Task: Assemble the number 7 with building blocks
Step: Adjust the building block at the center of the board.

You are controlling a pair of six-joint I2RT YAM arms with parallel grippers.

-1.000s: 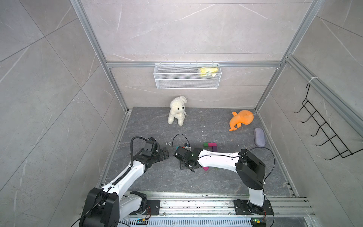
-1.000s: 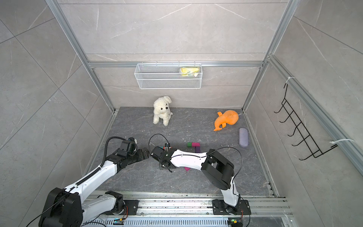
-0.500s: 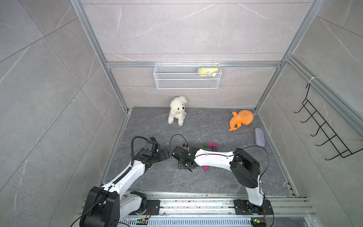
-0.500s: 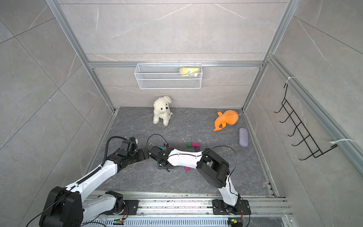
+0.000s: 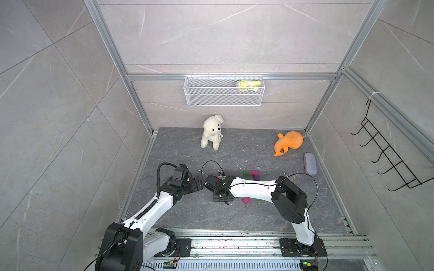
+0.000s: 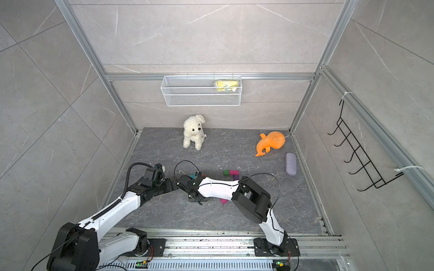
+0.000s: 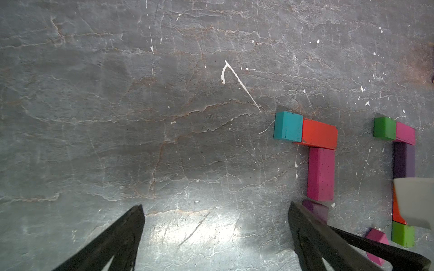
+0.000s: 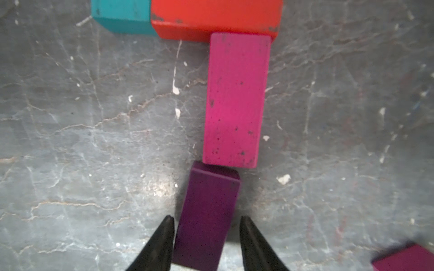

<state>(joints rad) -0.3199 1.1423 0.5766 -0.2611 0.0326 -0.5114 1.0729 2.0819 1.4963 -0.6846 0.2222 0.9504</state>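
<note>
- Starting at the left: the left gripper (image 7: pixel 216 205) hangs low over bare slate surface (image 7: pixel 117 117), fingers flung wide apart, nothing between them.
- Next along, in both top views, the right gripper (image 5: pixel 221 199) points down at the slate, its wrist just beside the left one.
- Up close in the right wrist view, its black fingertips (image 8: pixel 162 237) straddle a purple block (image 8: pixel 209 211). One tip sits against the block's side, a sliver of shadow shows at the other (clamped or merely bracketing, I cannot tell).
- There's the number 7 (image 7: pixel 321 145): a teal block (image 7: pixel 288 126) and a red block (image 7: pixel 319 133) touching side by side as the top bar, and a magenta block (image 7: pixel 321 174) running off the red one's end as the stem.
- That purple block butts against the stem's free end, a touch askew and off the stem's line.
- Further right, a second figure: green block (image 7: pixel 384 128), pink block (image 7: pixel 405 133) and darker purple piece (image 7: pixel 403 162), then the white arm (image 7: pixel 415 201) hides part of it.
- At its foot, a lower green block (image 7: pixel 402 234), with a loose magenta block (image 7: pixel 375 244) just beside.
- Far right: an orange toy (image 5: pixel 288 143) and a grey case (image 5: pixel 310 163) near the wall.
</note>
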